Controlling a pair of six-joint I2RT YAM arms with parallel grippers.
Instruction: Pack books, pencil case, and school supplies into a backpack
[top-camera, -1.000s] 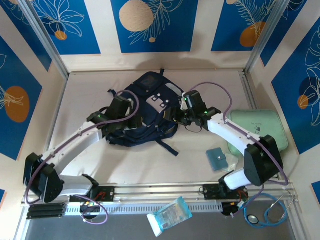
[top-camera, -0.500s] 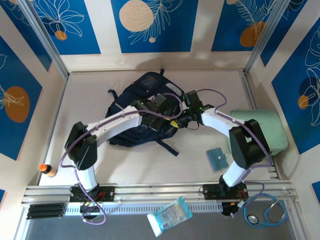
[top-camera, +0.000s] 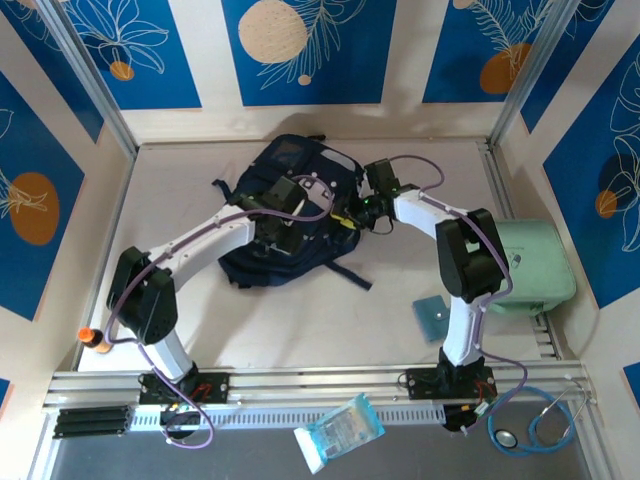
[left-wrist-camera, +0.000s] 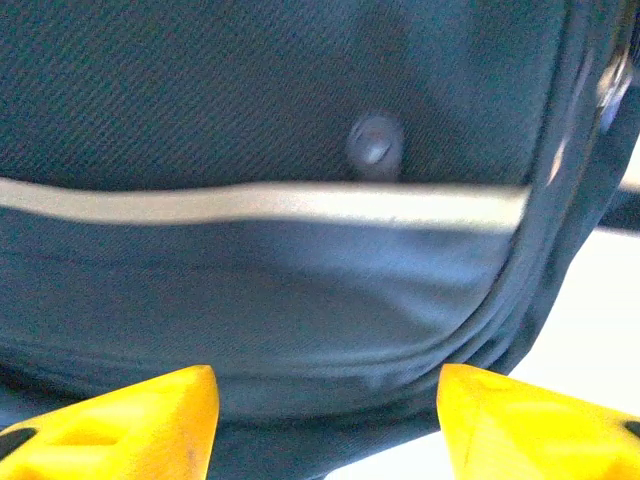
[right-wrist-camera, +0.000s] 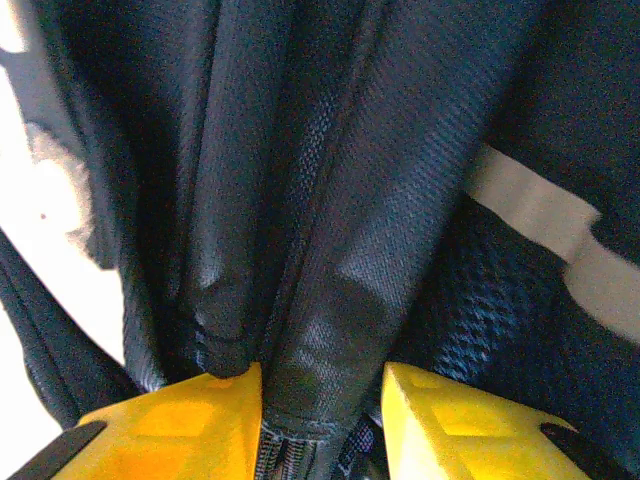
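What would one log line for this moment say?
left gripper: open, at backpack stripe | right gripper: closed on backpack fold beside zipper | teal pad, orange-capped tube: outside backpack

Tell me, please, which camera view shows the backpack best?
The top external view: it takes in nearly the whole navy backpack at once. The left wrist view gives a close patch of its fabric with the pale stripe. The right wrist view gives folds and a zip between the fingers of the right hand.
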